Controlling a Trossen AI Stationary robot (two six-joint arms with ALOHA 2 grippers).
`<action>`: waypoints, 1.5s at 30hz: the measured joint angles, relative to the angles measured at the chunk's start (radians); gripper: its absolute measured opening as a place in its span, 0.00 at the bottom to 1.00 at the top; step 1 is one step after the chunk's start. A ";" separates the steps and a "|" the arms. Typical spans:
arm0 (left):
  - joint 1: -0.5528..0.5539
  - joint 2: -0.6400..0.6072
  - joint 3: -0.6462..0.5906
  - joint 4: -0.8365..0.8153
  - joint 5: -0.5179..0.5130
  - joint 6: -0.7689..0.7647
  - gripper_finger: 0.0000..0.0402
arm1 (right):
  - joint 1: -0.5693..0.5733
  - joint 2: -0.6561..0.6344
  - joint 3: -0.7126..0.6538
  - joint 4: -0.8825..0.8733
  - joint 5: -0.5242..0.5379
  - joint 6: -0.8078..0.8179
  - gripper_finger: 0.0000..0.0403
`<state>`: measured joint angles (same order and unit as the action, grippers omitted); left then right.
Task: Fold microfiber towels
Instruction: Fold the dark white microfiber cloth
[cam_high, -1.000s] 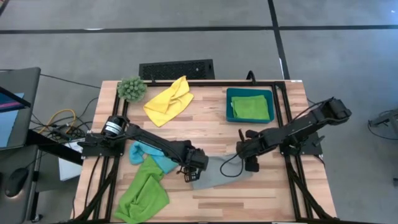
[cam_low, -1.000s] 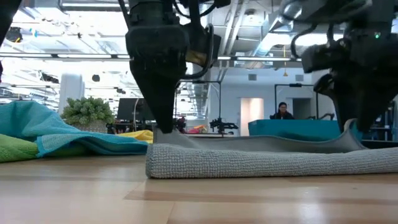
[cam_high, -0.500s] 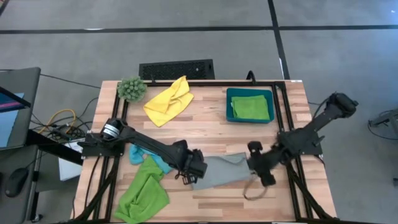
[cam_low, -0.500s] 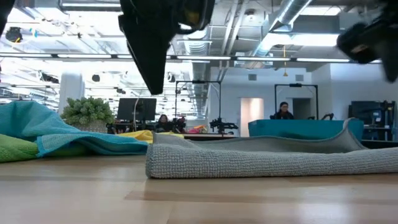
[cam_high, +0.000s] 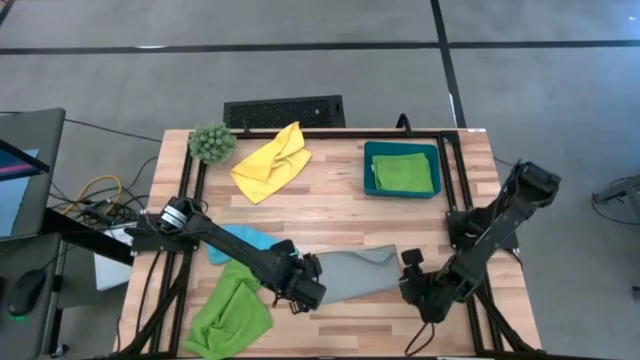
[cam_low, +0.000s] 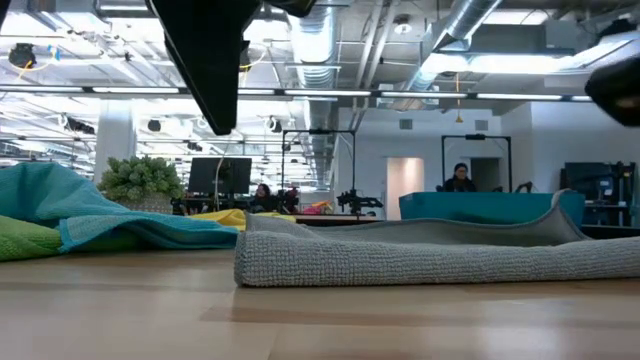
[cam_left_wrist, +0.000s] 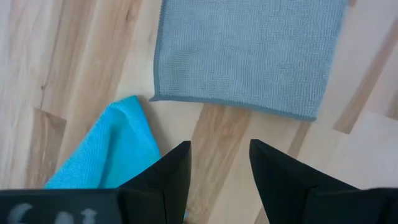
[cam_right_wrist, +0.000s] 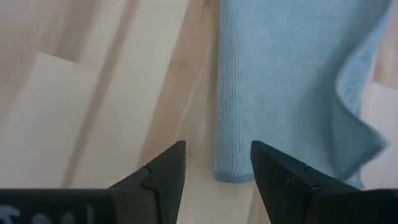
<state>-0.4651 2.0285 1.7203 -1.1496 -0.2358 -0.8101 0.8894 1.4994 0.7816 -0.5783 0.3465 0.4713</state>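
Grey towel lies flat mid-counter, left fingers open at its 8 o'clock corner, right fingers open at 4; grip both near corners evenly before folding.

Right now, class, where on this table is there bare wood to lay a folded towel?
Bare wood lies between the crumpled yellow towel, teal tray and flat grey towel. The left-front corner is crowded: lime green towel, light blue towel.
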 joint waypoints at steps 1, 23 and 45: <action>-0.001 0.000 0.000 0.000 0.000 -0.002 0.39 | -0.001 0.021 0.000 -0.001 0.005 0.000 0.51; -0.006 0.000 0.000 -0.004 0.003 0.004 0.39 | -0.033 0.184 0.006 0.042 0.028 0.100 0.51; -0.006 0.000 -0.001 0.024 0.012 -0.014 0.39 | -0.069 0.167 0.039 -0.051 -0.055 0.171 0.04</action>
<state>-0.4713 2.0285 1.7195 -1.1255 -0.2237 -0.8246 0.8201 1.6665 0.8205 -0.6288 0.2912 0.6426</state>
